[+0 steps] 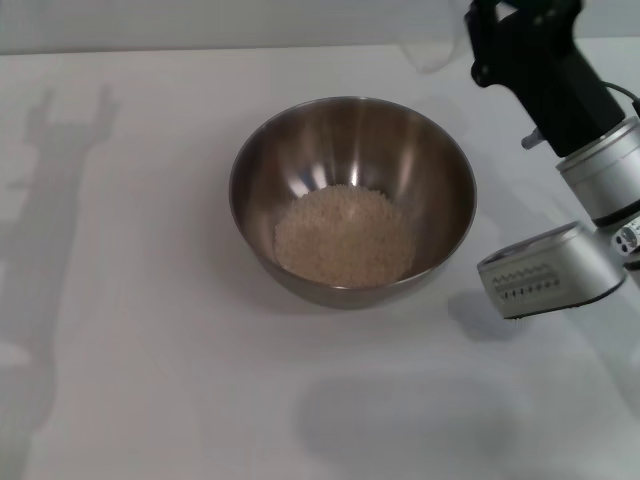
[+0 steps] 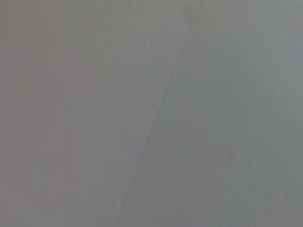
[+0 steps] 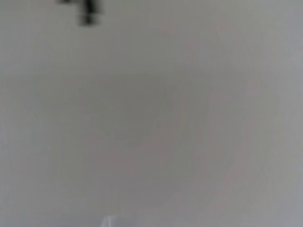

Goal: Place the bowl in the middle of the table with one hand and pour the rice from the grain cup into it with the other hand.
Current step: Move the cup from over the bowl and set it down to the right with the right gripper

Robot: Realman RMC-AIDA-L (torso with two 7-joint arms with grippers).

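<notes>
The steel bowl [image 1: 352, 195] stands in the middle of the white table [image 1: 150, 350]. A heap of pale rice [image 1: 345, 235] lies in its bottom. My right gripper [image 1: 482, 45] is at the far right, beyond the bowl's right rim, partly cut by the picture's top edge. The translucent grain cup [image 1: 435, 50] shows faintly right beside it on the left, and the gripper seems shut on it; the cup looks empty. My left gripper is out of view; only its shadow falls on the table's left side. Both wrist views show only blurred pale surface.
The right arm's silver wrist link [image 1: 545, 270] hangs over the table just right of the bowl. The table's far edge [image 1: 200, 50] runs across the top of the head view.
</notes>
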